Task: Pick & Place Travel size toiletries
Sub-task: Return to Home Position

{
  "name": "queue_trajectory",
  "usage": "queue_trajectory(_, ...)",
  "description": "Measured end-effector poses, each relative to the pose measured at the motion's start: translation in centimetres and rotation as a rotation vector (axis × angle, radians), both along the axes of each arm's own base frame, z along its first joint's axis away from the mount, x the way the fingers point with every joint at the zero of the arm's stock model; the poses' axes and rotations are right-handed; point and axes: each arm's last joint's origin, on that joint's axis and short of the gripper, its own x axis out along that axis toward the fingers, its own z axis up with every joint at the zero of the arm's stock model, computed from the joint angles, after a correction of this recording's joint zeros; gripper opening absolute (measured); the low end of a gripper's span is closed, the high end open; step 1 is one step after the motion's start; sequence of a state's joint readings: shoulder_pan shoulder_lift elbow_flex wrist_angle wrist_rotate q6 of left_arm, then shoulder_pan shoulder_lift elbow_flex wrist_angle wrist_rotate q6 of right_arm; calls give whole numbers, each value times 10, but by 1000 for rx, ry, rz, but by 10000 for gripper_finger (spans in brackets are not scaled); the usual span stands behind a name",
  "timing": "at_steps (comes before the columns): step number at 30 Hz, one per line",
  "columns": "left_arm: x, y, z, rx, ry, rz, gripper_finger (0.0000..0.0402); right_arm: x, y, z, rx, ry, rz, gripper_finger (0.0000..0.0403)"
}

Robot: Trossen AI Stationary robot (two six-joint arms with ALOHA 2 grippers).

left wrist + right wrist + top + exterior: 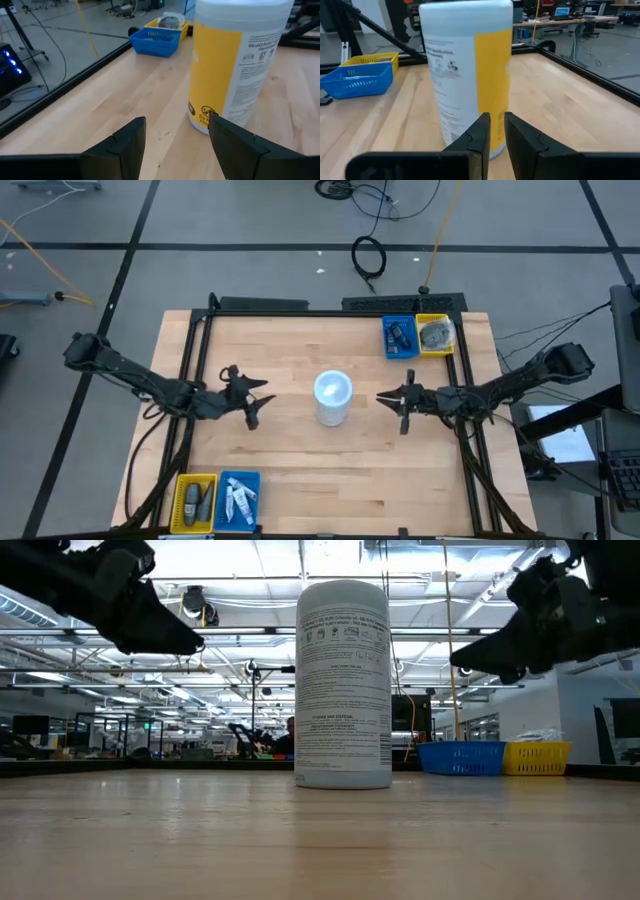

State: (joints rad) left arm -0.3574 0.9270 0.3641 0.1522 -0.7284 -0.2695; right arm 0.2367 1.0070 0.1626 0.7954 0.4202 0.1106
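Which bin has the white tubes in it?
The blue plastic bin at the table's bottom-left corner in the high view, beside the yellow bin; no other bin shows white tubes.

White canister [333, 397] upright at centre of table [300, 470]; blue tray [462, 757] beside yellow tray [537, 756] at corner.
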Motion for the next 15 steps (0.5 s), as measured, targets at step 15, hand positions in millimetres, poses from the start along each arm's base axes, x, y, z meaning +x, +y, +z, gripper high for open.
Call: queue_trajectory(15,-40,23,-31,-84,-111,79,214,-14,-4,-13,-38,-12,1,47)
